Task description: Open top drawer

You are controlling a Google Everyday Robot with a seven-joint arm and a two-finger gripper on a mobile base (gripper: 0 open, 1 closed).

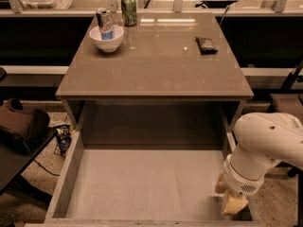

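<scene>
We see the drawer (137,183) pale grey inside, below a glossy grey-brown tabletop (156,70). On top are a white bowl (107,38), a silver can (104,19) with blue marking, a green can (128,9) and a black packet (206,44). The gripper (232,198), cream-yellow on a white arm (270,141), sits at the drawer's front right corner.
</scene>
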